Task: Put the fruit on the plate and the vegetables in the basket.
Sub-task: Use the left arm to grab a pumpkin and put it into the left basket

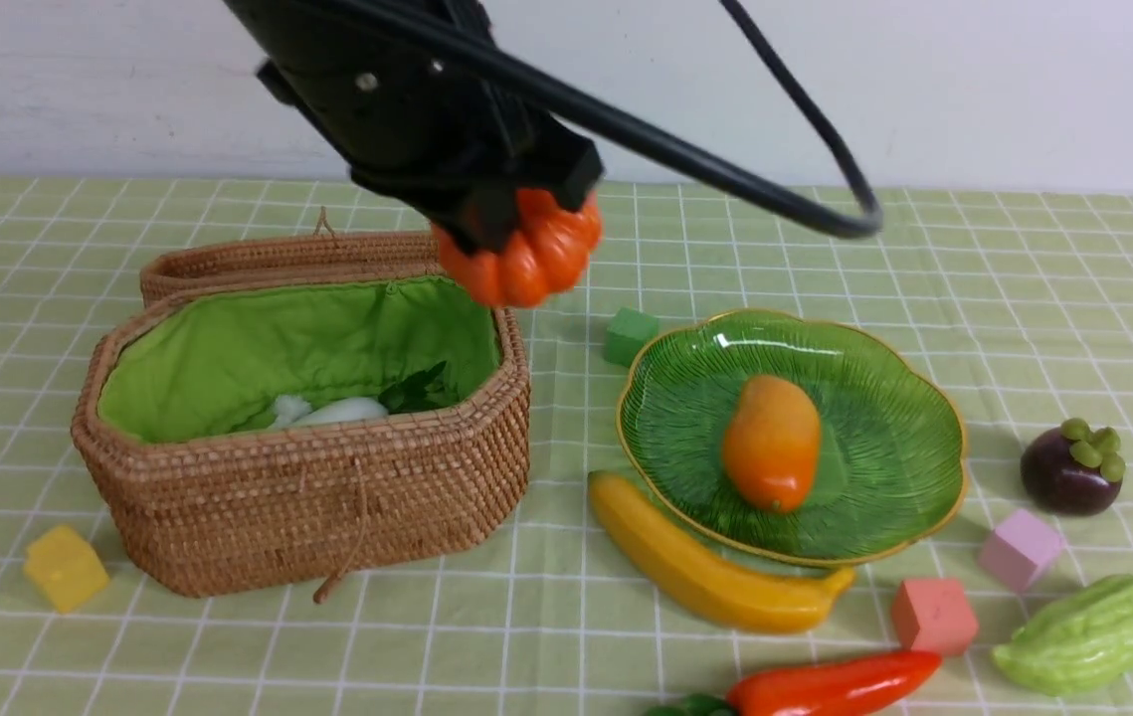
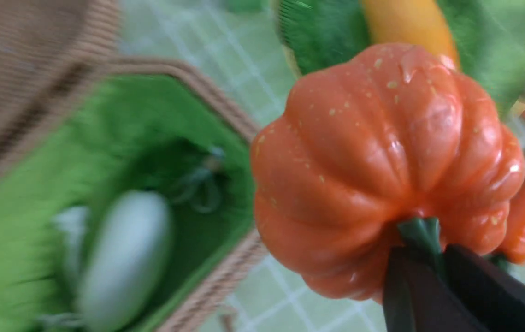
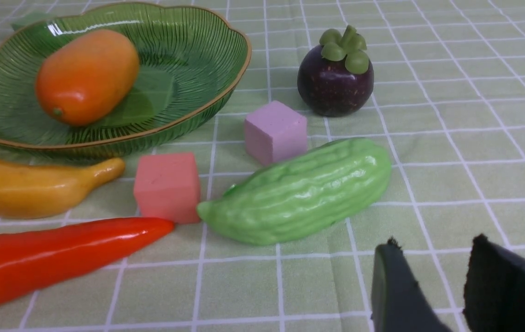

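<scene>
My left gripper (image 1: 506, 211) (image 2: 428, 249) is shut on the green stem of the orange pumpkin (image 1: 531, 254) (image 2: 382, 161), which hangs above the right rear rim of the basket (image 1: 327, 497). The white radish (image 1: 337, 410) lies inside the basket. The mango (image 1: 771, 443) rests on the green plate (image 1: 884, 398). Touching the plate's front edge is the banana (image 1: 705, 577). The mangosteen (image 1: 1068, 472), gourd (image 1: 1088, 631) and red pepper (image 1: 830, 684) lie on the cloth at the right. My right gripper (image 3: 435, 240) is open and empty, low over the cloth near the gourd (image 3: 299, 189).
Foam cubes lie about: yellow (image 1: 64, 567) left of the basket, green (image 1: 631, 333) behind the plate, lilac (image 1: 1021, 549) and salmon (image 1: 934, 615) near the gourd. The basket lid (image 1: 278, 261) lies open behind it. A black cable (image 1: 825, 199) loops above the plate.
</scene>
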`<state>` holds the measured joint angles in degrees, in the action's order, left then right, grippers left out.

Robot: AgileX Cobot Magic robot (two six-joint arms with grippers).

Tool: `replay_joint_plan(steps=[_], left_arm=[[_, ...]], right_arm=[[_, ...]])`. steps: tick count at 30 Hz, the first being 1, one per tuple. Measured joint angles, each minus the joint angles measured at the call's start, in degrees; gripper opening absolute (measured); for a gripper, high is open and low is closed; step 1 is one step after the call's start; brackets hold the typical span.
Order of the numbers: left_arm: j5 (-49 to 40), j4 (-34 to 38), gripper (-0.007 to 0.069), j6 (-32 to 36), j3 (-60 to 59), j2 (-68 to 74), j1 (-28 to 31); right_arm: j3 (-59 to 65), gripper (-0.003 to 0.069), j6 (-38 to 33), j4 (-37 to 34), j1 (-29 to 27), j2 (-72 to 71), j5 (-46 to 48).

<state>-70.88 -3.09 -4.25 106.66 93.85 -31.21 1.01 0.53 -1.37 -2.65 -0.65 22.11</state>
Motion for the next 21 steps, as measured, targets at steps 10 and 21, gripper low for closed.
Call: replay_joint_plan(steps=[10, 21], left_arm=[[-0.04, 2.40, 0.0034, -8.36, -2.69, 5.51, 17.19], [0.78, 4.41, 0.0216, -10.82, -4.38, 14.10, 17.73]], right_arm=[[0.00, 0.0241, 0.00, 0.00, 0.00, 0.00, 0.00], [0.00, 0.0241, 0.00, 0.00, 0.00, 0.00, 0.00]])
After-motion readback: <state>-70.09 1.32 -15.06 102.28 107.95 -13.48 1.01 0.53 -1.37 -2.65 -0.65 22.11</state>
